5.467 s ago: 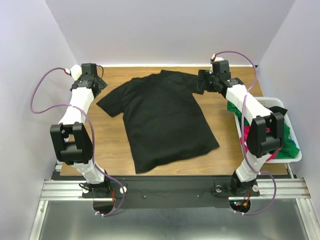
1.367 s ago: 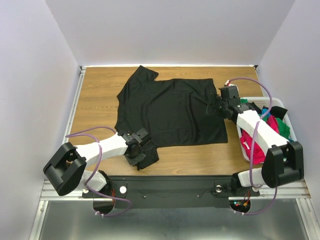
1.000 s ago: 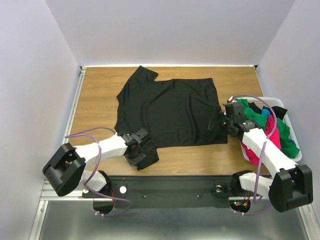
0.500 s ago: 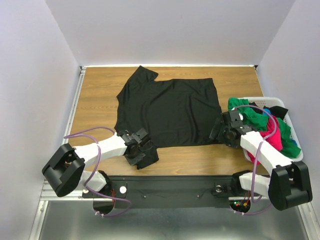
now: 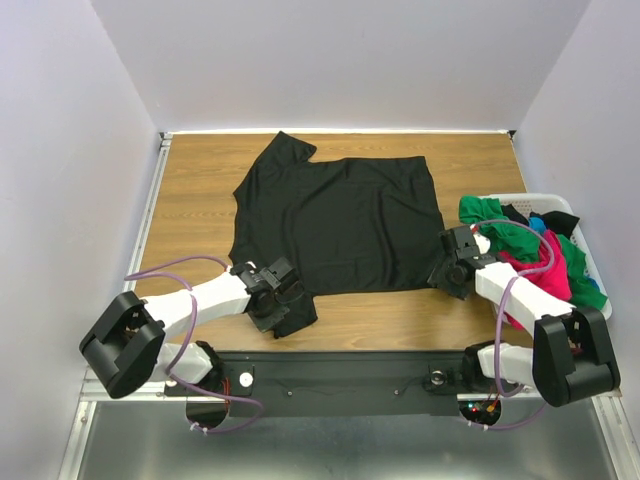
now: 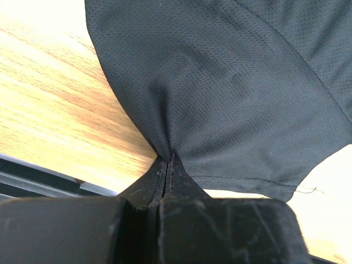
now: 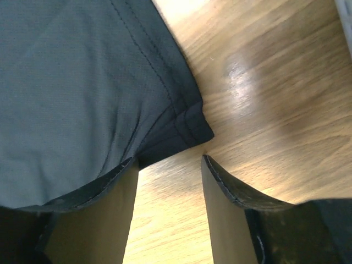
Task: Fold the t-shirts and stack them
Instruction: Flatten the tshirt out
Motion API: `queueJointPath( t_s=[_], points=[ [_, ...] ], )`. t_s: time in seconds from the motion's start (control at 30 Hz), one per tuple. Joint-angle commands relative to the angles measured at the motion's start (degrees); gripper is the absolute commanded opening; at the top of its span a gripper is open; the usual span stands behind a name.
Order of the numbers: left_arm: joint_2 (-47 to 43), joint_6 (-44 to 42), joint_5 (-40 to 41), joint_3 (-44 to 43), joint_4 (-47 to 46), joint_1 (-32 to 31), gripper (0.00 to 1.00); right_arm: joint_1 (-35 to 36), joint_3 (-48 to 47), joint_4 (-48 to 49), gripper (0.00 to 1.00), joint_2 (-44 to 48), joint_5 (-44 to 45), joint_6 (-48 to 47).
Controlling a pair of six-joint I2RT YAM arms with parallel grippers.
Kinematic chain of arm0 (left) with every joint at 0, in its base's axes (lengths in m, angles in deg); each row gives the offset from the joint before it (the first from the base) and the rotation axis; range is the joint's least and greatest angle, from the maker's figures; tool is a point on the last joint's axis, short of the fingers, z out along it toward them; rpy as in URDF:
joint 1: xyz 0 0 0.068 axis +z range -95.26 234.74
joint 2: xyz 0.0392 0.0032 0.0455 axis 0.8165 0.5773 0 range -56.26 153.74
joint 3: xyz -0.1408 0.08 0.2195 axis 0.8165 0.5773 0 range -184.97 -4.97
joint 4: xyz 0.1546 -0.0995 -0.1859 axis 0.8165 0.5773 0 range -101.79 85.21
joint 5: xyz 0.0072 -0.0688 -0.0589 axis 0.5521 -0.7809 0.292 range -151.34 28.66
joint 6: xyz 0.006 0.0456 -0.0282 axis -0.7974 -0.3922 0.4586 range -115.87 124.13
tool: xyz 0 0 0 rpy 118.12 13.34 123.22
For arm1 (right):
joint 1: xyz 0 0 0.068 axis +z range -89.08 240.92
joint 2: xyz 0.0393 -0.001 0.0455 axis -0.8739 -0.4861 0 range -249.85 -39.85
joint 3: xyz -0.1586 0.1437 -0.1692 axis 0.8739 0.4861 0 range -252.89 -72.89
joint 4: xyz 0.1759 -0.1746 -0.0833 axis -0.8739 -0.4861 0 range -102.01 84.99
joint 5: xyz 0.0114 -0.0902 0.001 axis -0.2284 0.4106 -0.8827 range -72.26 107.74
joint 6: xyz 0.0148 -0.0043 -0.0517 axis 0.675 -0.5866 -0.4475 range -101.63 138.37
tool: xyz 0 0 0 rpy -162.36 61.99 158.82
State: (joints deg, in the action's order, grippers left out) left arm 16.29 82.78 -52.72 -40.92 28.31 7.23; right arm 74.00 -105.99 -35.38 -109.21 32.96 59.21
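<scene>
Shirt, big black one [image 5: 335, 225], lies spread flat on table [image 5: 195, 200], no fold made. L gripper [image 6: 166, 165] clenched on its near-left corner. R gripper [image 7: 168, 165] gaping, jaws astride near-right hem corner, not pinched. Green, pink & other tees [image 5: 515, 240] heaped in basket [image 5: 545, 197], nothing stacked yet.

Big t-shirt [image 5: 335, 225], centre frame — plain black, fine mesh texture close up. Surface [image 5: 200, 195]: light brown wood grain. Basket [image 5: 540, 197] at right edge white — green shirt [image 5: 512, 238] and magenta-pink shirt [image 5: 545, 278] inside. Arms [image 5: 205, 298] white, joints black, cables [image 5: 160, 266] purple.
</scene>
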Motion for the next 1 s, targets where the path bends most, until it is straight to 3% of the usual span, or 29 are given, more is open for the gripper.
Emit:
queueJointPath(
  t_s=[0.0, 0.1, 0.23, 0.4, 0.47, 0.77, 0.97],
  points=[
    [-1.28, 1.06, 1.31, 1.14, 0.95, 0.22, 0.00, -0.34, 1.28, 2.86, 0.55, -0.34, 1.56, 1.61],
    [-1.27, 1.42, 1.31, 1.23, 0.86, 0.31, 0.00, -0.34, 2.43, 3.56, 0.50, -0.42, 1.39, 1.96],
    [-1.36, 1.50, 1.66, 0.70, 1.21, 0.40, 0.00, -0.34, 2.25, 3.74, 0.30, -0.51, 1.12, 1.35],
    [-2.41, 1.59, 2.10, -0.53, 1.30, 0.84, 0.00, -0.34, 2.25, 3.74, 0.17, 1.24, -0.98, 0.56],
    [-2.85, 1.42, 2.28, -1.23, 0.95, 1.10, 0.00, -0.34, 1.64, 3.65, 0.01, 2.56, -1.33, 0.21],
    [-1.71, -3.15, 3.15, -7.64, 0.33, 3.38, 0.00, -0.34, -2.92, 3.65, 0.01, 3.18, -3.71, -1.73],
    [-3.47, -8.24, 4.12, -11.42, -2.04, 8.74, 0.00, -0.34, -5.40, 3.39, 0.01, 2.04, -4.23, -3.22]
  ],
)
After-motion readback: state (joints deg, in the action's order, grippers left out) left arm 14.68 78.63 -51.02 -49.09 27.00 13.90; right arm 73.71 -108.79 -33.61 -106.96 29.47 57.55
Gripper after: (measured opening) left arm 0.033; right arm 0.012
